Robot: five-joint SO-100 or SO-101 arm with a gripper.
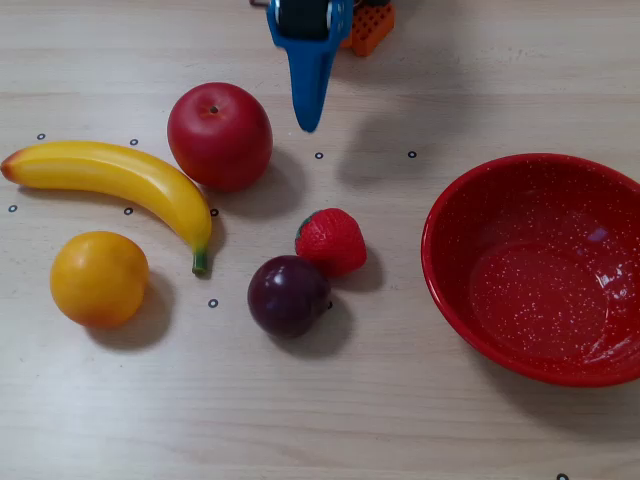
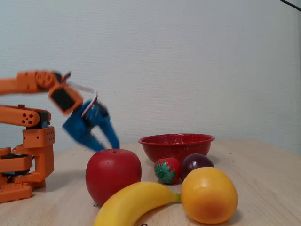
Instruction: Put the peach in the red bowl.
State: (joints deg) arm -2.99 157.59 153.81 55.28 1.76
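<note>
The peach (image 1: 99, 278) is a smooth yellow-orange ball lying at the left of the table in the overhead view, below the banana. In the fixed view it sits at the front (image 2: 209, 195). The red bowl (image 1: 540, 290), speckled white and empty, stands at the right; it shows at the back in the fixed view (image 2: 176, 143). My blue gripper (image 1: 310, 110) hangs in the air at the top centre, just right of the red apple and far from the peach. In the fixed view the gripper (image 2: 106, 145) is motion-blurred, its jaws spread apart and empty.
A red apple (image 1: 219, 136), a banana (image 1: 120, 180), a strawberry (image 1: 331, 241) and a dark purple plum (image 1: 288, 295) lie between the gripper and the peach and bowl. The orange arm base (image 2: 28, 155) stands at the left in the fixed view.
</note>
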